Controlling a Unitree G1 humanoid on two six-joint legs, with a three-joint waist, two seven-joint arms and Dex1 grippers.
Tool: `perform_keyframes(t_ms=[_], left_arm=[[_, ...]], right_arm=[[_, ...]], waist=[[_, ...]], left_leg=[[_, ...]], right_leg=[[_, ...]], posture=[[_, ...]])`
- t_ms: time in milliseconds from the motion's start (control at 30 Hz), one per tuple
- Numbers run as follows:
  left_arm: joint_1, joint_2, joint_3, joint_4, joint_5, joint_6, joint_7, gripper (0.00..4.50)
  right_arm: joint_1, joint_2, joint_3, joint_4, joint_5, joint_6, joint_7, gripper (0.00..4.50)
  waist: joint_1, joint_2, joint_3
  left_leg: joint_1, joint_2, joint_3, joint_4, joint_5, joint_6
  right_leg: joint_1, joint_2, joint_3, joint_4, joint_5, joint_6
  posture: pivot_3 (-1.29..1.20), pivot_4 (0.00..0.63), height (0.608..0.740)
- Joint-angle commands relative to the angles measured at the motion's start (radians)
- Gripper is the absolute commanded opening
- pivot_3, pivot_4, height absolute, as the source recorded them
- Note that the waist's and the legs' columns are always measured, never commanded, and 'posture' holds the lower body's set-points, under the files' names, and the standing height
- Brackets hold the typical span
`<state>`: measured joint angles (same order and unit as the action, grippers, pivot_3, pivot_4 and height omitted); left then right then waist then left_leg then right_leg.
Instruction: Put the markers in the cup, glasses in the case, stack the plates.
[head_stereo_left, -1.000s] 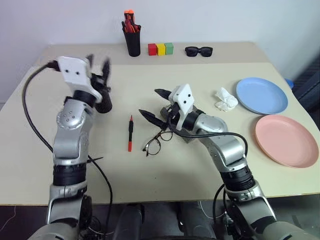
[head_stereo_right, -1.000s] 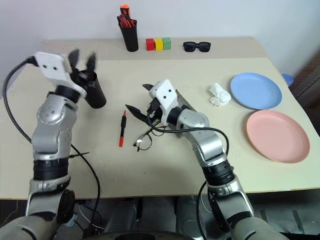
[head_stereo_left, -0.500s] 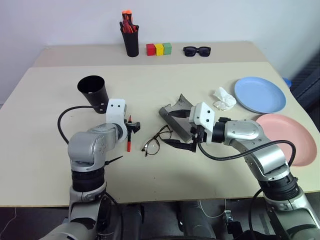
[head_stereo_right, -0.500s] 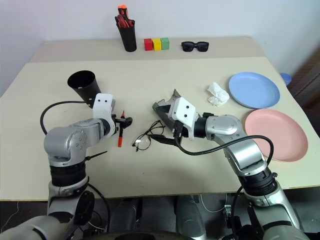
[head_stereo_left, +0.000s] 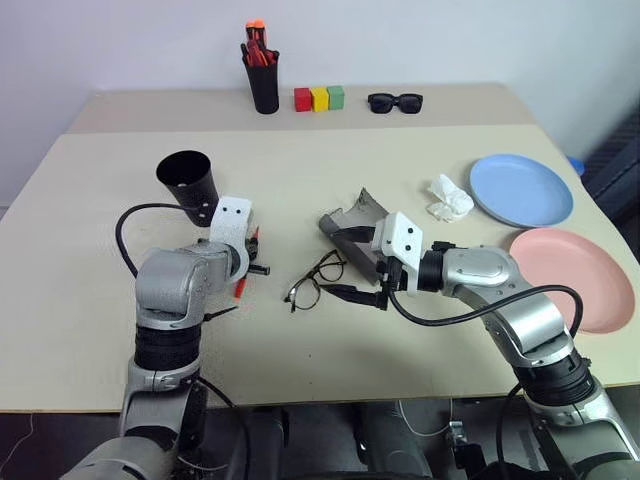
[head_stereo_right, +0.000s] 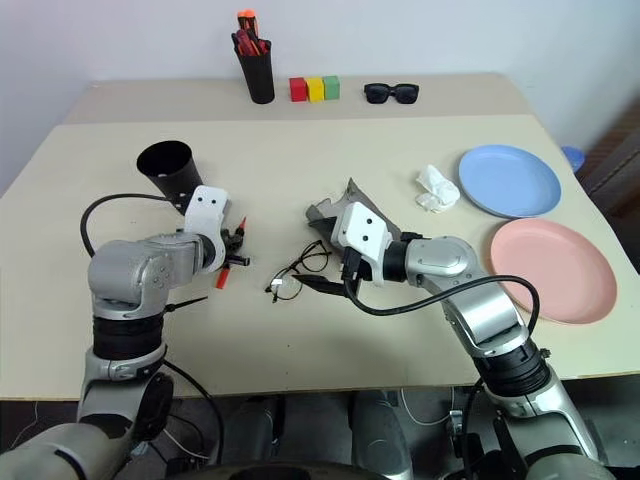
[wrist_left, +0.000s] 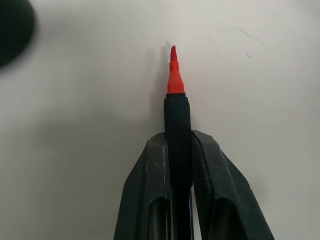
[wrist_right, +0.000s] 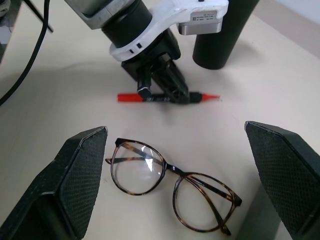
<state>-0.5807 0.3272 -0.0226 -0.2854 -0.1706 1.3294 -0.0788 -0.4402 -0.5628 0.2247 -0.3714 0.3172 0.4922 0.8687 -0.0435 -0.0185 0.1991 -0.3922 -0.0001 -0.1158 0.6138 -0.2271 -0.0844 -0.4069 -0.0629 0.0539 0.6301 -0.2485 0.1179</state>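
Clamped on the black barrel of the red marker (wrist_left: 178, 125), the left gripper (wrist_left: 178, 150) is pressing it against the table (head_stereo_left: 400, 140), its fingers (wrist_left: 150, 175) closed on either side with the red tip poking out ahead. Just beyond it, the black cup (head_stereo_left: 188, 182) is standing upright on the table. Across from it, the right gripper (wrist_right: 175, 165) is hanging spread wide and empty over the glasses (wrist_right: 170, 177), which are lying lenses-down between both arms, with the grey case (head_stereo_left: 352, 228) gaping open just behind.

From where I'm standing, the grip is sitting toward one end of the marker, so it may be swinging or slipping once it is lifted, and the upright cup could be knocked over by the wrist on the way in. The right fingers risk catching a thin temple arm and dragging the glasses.

Counting: I'm seeing one loose marker, one cup, one pair of glasses, one case, and two plates, the blue plate (head_stereo_left: 522, 190) and the pink plate (head_stereo_left: 574, 280), lying side by side and unstacked.
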Motion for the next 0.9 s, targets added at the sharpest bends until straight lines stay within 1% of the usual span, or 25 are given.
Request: perform_keyframes(t_ms=[33, 67, 100, 133, 167, 233, 300, 400, 533, 667, 900], left_arm=[[-0.006, 0.048, -0.046, -0.045, 0.088, -0.407, -0.019, 0.27], [-0.016, 0.021, 0.0, -0.048, 0.056, -0.51, -0.039, 0.27], [-0.03, -0.023, 0.07, -0.055, -0.007, -0.579, -0.061, 0.27], [-0.044, -0.061, 0.134, -0.05, -0.042, -0.653, -0.048, 0.27], [-0.052, -0.056, 0.163, -0.021, -0.013, -0.736, -0.019, 0.27], [-0.058, -0.035, 0.175, 0.033, 0.062, -0.855, 0.028, 0.27], [-0.067, -0.006, 0.188, 0.094, 0.131, -0.959, 0.085, 0.27], [-0.106, 0.012, 0.218, 0.205, 0.159, -1.093, 0.127, 0.27], [-0.139, 0.013, 0.23, 0.332, 0.163, -1.207, 0.135, 0.27], [-0.149, 0.013, 0.227, 0.422, 0.169, -1.283, 0.136, 0.27], [-0.127, -0.001, 0.221, 0.484, 0.17, -1.336, 0.145, 0.27]], right_arm=[[-0.029, 0.045, -0.014, -0.001, -0.024, -0.045, -0.052, 4.5], [-0.047, 0.071, -0.019, 0.03, -0.044, -0.055, -0.092, 4.5], [-0.068, 0.094, -0.022, 0.068, -0.069, -0.06, -0.13, 4.5], [-0.095, 0.117, -0.021, 0.118, -0.11, -0.075, -0.179, 4.5], [-0.129, 0.15, -0.028, 0.183, -0.152, -0.083, -0.25, 4.5], [-0.169, 0.196, -0.039, 0.258, -0.195, -0.102, -0.325, 4.5], [-0.184, 0.24, -0.044, 0.278, -0.193, -0.13, -0.349, 4.5], [-0.184, 0.318, -0.029, 0.272, -0.168, -0.154, -0.356, 4.5], [-0.164, 0.385, -0.016, 0.24, -0.136, -0.162, -0.335, 4.5], [-0.151, 0.417, -0.008, 0.212, -0.109, -0.15, -0.321, 4.5], [-0.133, 0.439, -0.004, 0.17, -0.078, -0.12, -0.314, 4.5]], waist=[[0.003, 0.0, 0.0], [0.004, 0.0, 0.0], [0.006, 0.0, 0.0], [0.008, 0.0, 0.0], [0.009, 0.0, 0.0], [0.005, 0.0, 0.0], [0.003, 0.0, 0.0], [0.003, 0.0, 0.0], [0.008, 0.0, 0.0], [0.008, 0.0, 0.0], [-0.001, 0.0, 0.0]], left_leg=[[0.0, 0.0, 0.0, 0.0, 0.0, 0.0], [0.0, 0.0, 0.0, 0.0, 0.0, 0.0], [-0.001, 0.0, 0.0, 0.0, 0.0, 0.0], [-0.001, 0.0, 0.0, 0.0, 0.001, -0.001], [-0.001, 0.0, 0.001, 0.0, 0.001, -0.001], [-0.001, 0.0, 0.001, 0.001, 0.001, -0.002], [0.0, 0.0, 0.001, -0.001, 0.001, -0.002], [-0.001, 0.0, 0.001, -0.002, 0.001, -0.002], [-0.002, 0.0, 0.001, 0.0, 0.001, -0.002], [-0.002, 0.0, 0.001, 0.0, 0.001, -0.002], [-0.002, 0.0, 0.0, 0.0, 0.001, -0.002]], right_leg=[[0.0, 0.0, 0.0, 0.0, 0.0, 0.0], [0.0, 0.0, 0.0, 0.0, 0.0, 0.0], [0.0, 0.0, 0.0, -0.001, 0.0, 0.0], [0.0, -0.001, 0.0, -0.001, 0.0, -0.001], [0.0, -0.001, 0.0, -0.001, 0.0, -0.001], [-0.001, -0.001, 0.0, -0.002, 0.001, -0.002], [-0.001, -0.001, 0.0, -0.001, 0.001, -0.001], [-0.002, 0.0, 0.0, 0.0, 0.001, -0.001], [-0.002, -0.001, 0.0, 0.0, 0.001, -0.001], [-0.001, -0.001, 0.0, 0.0, 0.001, 0.0], [-0.002, 0.0, 0.0, 0.001, 0.001, 0.0]], posture=[[0.0, 0.15, 0.74], [0.0, 0.15, 0.74], [0.0, 0.15, 0.74], [0.0, 0.15, 0.74], [0.0, 0.15, 0.74], [0.0, 0.15, 0.74], [0.0, 0.15, 0.74], [0.0, 0.15, 0.74], [0.0, 0.15, 0.74], [0.0, 0.15, 0.74], [0.0, 0.15, 0.74]])
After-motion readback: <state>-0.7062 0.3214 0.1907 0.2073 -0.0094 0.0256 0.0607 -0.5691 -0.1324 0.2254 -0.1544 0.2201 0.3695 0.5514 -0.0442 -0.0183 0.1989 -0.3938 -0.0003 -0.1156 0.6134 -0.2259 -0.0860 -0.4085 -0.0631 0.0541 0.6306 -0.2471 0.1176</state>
